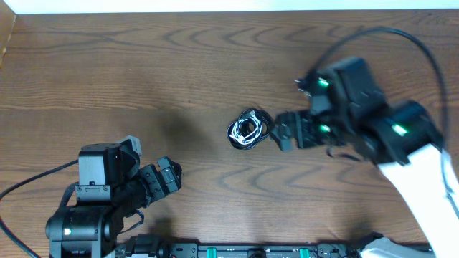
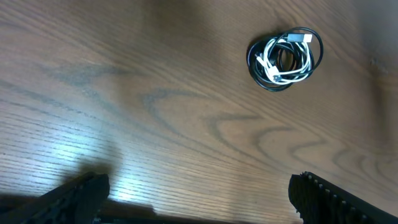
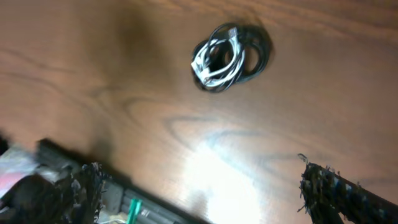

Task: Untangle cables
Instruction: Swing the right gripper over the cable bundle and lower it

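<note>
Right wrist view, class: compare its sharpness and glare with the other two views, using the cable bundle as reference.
Right wrist view: the cable bundle is blurred, with a bright glare patch on the table. Left wrist view: the bundle is crisp, with a milder sheen lower left. Overhead view: bundle sharp, right arm blurred.

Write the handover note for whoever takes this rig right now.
The left gripper is open and empty, well away from the cables.
The right gripper is open and empty, high above the table, not touching them.
The cables, black and white, lie in one tight coil on the table.
Done: nothing untangled yet.
Left: grasp the coil and pull the cords apart.
</note>
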Robot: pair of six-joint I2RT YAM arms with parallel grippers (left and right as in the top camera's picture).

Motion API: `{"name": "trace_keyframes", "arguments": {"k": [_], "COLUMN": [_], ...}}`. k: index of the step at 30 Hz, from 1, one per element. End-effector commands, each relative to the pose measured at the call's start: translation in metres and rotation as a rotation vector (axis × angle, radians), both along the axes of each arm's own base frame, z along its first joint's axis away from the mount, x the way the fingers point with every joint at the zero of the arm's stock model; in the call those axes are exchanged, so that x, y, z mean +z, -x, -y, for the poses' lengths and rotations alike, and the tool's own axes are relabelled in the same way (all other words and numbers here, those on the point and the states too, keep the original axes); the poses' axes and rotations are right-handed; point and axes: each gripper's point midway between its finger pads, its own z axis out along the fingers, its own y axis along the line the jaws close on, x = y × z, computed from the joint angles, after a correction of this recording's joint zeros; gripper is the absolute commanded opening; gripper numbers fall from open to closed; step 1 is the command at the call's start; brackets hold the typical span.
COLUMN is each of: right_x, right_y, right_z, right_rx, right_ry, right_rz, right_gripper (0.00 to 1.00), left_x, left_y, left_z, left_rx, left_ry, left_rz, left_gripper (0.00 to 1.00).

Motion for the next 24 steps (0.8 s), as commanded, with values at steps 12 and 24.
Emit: {"name": "trace_keyframes", "arguments": {"k": [12, 24], "right_x": [-0.078, -0.15], "right_y": [-0.08, -0.1], "right_z": [-0.034, -0.045], "right_rx": [-0.032, -0.035], "right_ry": [0.125, 0.179], "right_rz": [-0.021, -0.145], "right_gripper": [0.85, 0.66], "left_x": [0.0, 0.0], "left_y": [-0.001, -0.001], "left_z": [-0.002, -0.002], "left_rx": [-0.006, -0.006], "left_ry": [-0.016, -0.016], "left_rz": [0.006, 0.006], "left_gripper": [0.98, 0.98]}}
